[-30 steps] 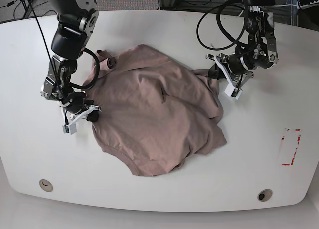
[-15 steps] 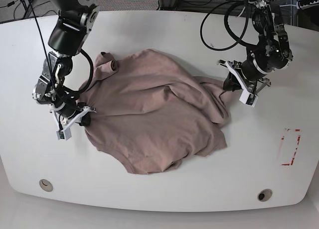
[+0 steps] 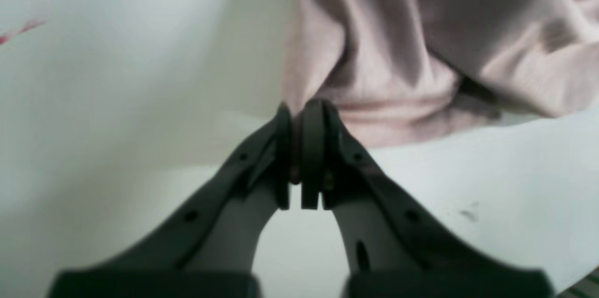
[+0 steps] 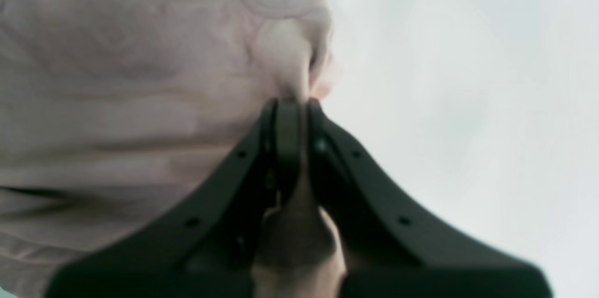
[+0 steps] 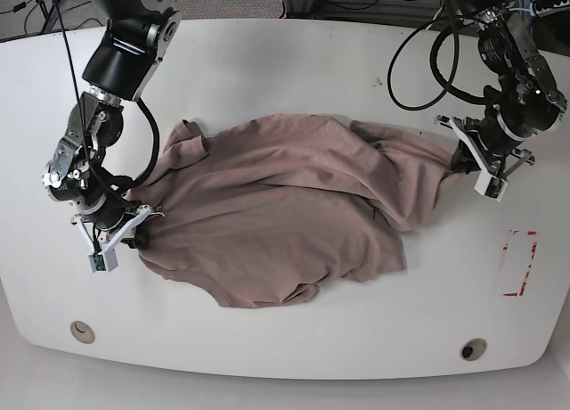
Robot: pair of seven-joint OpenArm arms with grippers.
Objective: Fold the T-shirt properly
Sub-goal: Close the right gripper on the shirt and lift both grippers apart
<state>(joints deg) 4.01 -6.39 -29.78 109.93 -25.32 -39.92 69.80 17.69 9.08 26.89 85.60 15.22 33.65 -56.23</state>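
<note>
The mauve-tan T-shirt [image 5: 276,209] lies crumpled and stretched sideways across the white table [image 5: 285,53]. My left gripper [image 5: 460,160], on the right of the base view, is shut on the shirt's right edge; the left wrist view shows its jaws [image 3: 299,115] pinching a fold of the shirt [image 3: 421,31]. My right gripper [image 5: 135,234], on the left of the base view, is shut on the shirt's left edge; the right wrist view shows its jaws [image 4: 295,106] closed on a bunch of the shirt [image 4: 140,78] beside a ribbed hem.
Red tape marks [image 5: 519,263] sit on the table at the right. Two round holes [image 5: 82,331] [image 5: 473,348] lie near the front edge. Black cables [image 5: 419,62] hang off the arm at the back right.
Both grippers have moved outward, the left one right and the right one left and toward the front, each holding an edge. The shirt is pulled wider and flatter.
</note>
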